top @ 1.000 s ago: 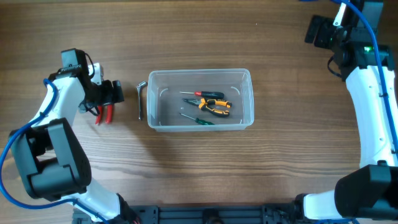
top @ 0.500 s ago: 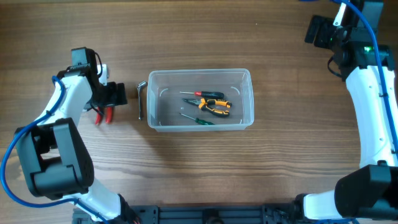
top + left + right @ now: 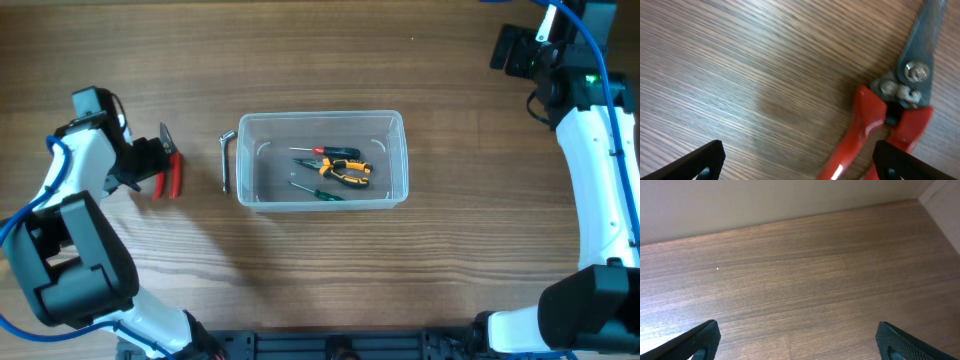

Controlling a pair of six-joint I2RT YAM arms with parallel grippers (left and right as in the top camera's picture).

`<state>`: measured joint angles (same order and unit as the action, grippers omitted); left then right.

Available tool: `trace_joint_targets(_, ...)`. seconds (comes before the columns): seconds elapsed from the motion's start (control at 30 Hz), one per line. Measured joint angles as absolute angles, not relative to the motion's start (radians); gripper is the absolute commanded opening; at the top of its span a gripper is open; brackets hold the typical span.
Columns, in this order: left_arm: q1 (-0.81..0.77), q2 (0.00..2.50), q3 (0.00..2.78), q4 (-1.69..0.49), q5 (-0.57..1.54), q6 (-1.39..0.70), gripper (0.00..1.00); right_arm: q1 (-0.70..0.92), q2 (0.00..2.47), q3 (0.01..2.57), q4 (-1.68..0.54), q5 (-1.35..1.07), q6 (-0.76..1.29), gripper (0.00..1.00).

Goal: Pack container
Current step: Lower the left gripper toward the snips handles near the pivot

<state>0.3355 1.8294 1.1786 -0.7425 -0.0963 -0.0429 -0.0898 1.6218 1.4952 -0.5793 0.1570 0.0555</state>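
Note:
The clear plastic container sits mid-table and holds orange-and-black pliers, a red-handled screwdriver and a green-handled screwdriver. Red-handled snips lie on the table left of it, and also show in the left wrist view. My left gripper is open and low over the snips' handles, with its right fingertip beside them and nothing held. My right gripper is open and empty at the far right back, over bare wood.
A metal hex key lies just left of the container's left wall. The right arm's white link runs along the table's right side. A pale wall borders the table's back edge in the right wrist view.
My left gripper has drawn back to the left, away from the container, and the snips' dark blades now show beside it. The right arm has not moved.

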Motion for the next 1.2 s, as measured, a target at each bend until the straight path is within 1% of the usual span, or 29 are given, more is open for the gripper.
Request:
trace_joint_targets(0.43,0.351,1.829,1.179,-0.698,-0.018,0.038,0.97,-0.09,1.622,1.495,-0.579,0.157,0.056,1.0)
trace_joint_targets(0.7,0.351,1.832,1.179,-0.698,-0.009,0.102,1.0,-0.09,1.622,1.495,-0.579,0.157,0.056,1.0)
trace_joint_targets(0.93,0.351,1.887,1.179,-0.694,0.011,0.178,0.99,-0.09,1.622,1.495,-0.579,0.157,0.055,1.0)
trace_joint_targets(1.2,0.35,1.902,1.179,-0.675,0.028,0.206,0.99,-0.09,1.622,1.495,-0.579,0.157,0.056,1.0)
